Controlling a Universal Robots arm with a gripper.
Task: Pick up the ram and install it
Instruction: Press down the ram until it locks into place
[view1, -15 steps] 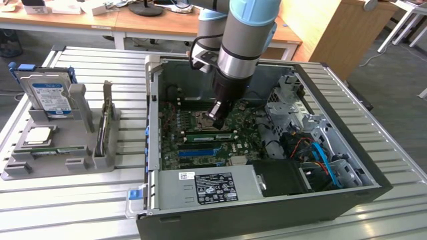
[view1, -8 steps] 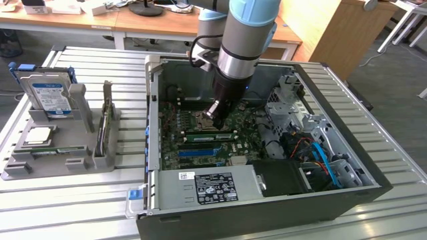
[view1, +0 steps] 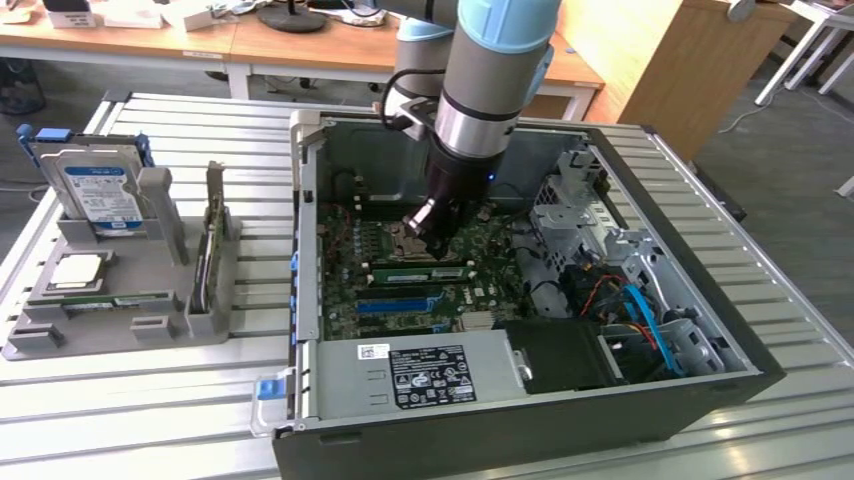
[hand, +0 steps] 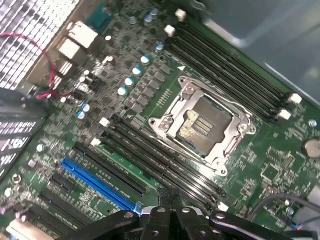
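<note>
Look for one ram standing in a memory slot just beside the CPU socket, on the side nearer the power supply; seems seated, though impossible to confirm whether the end latches have caught. Note a second ram lying flat in the grey holder on the bench, well apart from the CPU socket towards the exterior view's left, outside the computer case. Risk as judged from here: pressing off-centre or at a tilt could leave one end of the stick unlatched, flex the motherboard, or slide the tips onto the open CPU socket and bend its contacts. Jaws fully closed, gripping nothing, tips together directly over the slotted ram beside the CPU socket; hard to tell whether touching its top edge or just clear of it.
</note>
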